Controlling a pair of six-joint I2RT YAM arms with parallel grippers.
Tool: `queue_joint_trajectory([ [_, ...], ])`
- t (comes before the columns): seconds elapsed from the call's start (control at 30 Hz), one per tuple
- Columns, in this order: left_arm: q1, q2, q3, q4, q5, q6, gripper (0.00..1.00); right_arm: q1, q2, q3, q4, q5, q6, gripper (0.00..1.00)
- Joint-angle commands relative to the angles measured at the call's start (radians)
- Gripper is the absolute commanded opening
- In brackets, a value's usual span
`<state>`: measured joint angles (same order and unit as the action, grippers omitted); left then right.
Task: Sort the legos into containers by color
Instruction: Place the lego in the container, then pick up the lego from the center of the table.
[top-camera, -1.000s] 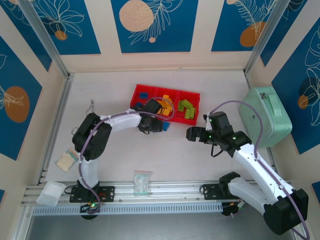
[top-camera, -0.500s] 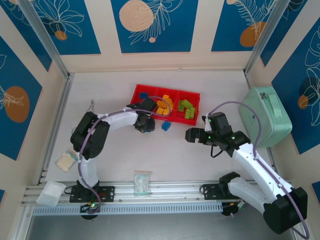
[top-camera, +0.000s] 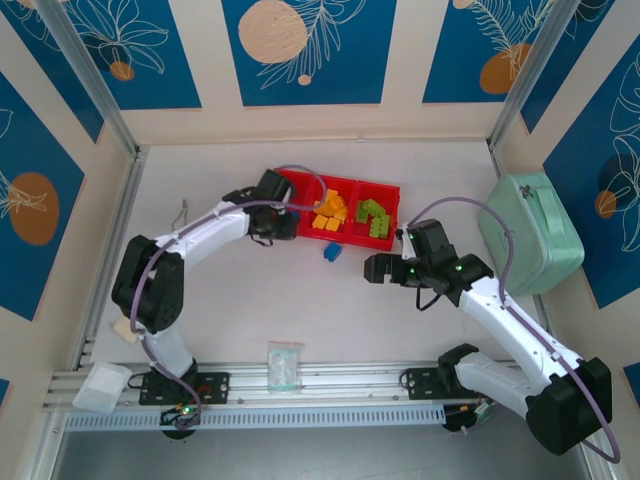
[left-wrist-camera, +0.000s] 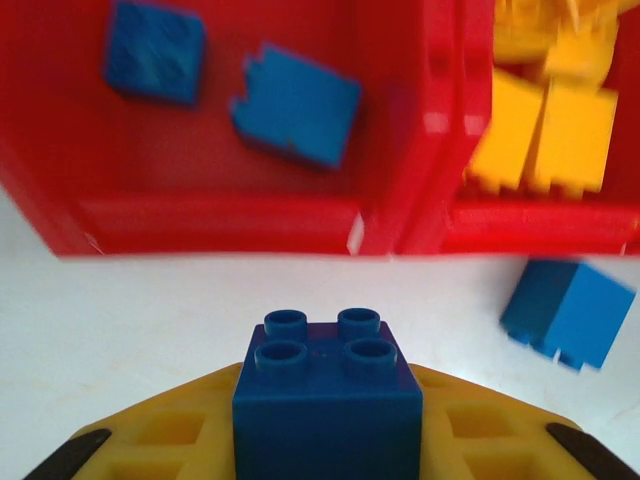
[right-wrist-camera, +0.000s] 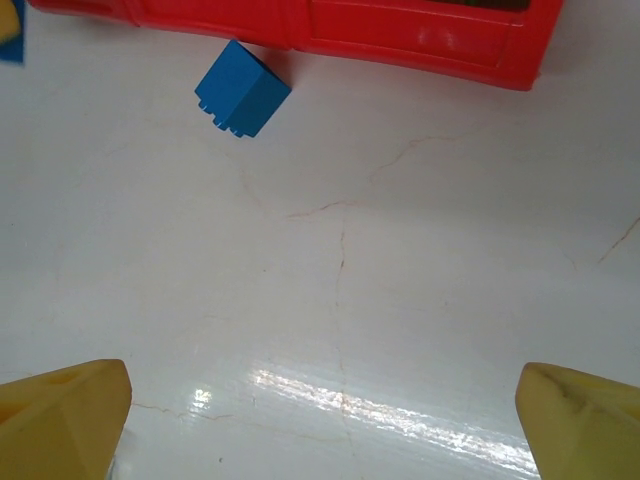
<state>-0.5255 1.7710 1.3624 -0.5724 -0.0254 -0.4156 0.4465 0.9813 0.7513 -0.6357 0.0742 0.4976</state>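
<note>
step in hand: we judge it to be the drop of the dark blue brick (left-wrist-camera: 325, 395) into the blue compartment (left-wrist-camera: 120, 150) of the red tray (left-wrist-camera: 220, 215).
left gripper (left-wrist-camera: 326, 455): clenched on the dark blue brick, studs up, low centre of the wrist frame, just short of the tray's near wall.
right gripper (right-wrist-camera: 320, 415): released, jaws spread wide over bare bench (right-wrist-camera: 400, 250).
how to do it well: we would lift the brick clear of the near wall, keep it left of the divider so it stays out of the orange-yellow bricks (left-wrist-camera: 545, 130), and let go low over bare floor.
count, blue: four. Two blue bricks (left-wrist-camera: 297, 103) lie in the compartment, upper left of the wrist frame. One is in the left gripper. One loose blue brick (top-camera: 331, 252) sits on the bench near the tray.
count, orange-yellow: at least three in the middle compartment; the heap is too blurred to separate.
count, lime green bricks (top-camera: 373, 218): a cluster at the tray's right end; we cannot tell the number.
count, compartments: three.
</note>
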Motion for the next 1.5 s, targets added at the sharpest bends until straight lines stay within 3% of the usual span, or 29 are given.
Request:
queue_joint_trajectory([
  [0.0,0.057,0.022,0.108,-0.063,0.022,0.053,0.33,0.015,0.003,0.031,-0.013,-0.021,-0.02,0.99],
  [0.53,0.098,0.348,0.481,-0.102,0.037,0.1,0.36,0.075,0.003,0.034,-0.089,-0.021,-0.068,0.99],
  [0.9,0.098,0.332,0.466,-0.096,0.042,0.108,0.57,0.093,-0.034,0.011,-0.098,0.021,-0.064,0.99],
  [1.17,0.052,0.096,0.197,0.022,0.086,0.167,0.72,0.093,-0.068,-0.007,-0.085,0.057,-0.05,0.99],
  [1.4,-0.076,-0.087,-0.103,0.174,0.175,0.251,0.79,0.079,-0.175,-0.054,-0.065,0.153,-0.011,0.99],
  [1.47,-0.133,-0.1,-0.136,0.187,0.149,0.272,0.82,0.065,-0.206,-0.066,-0.062,0.17,0.003,0.99],
])
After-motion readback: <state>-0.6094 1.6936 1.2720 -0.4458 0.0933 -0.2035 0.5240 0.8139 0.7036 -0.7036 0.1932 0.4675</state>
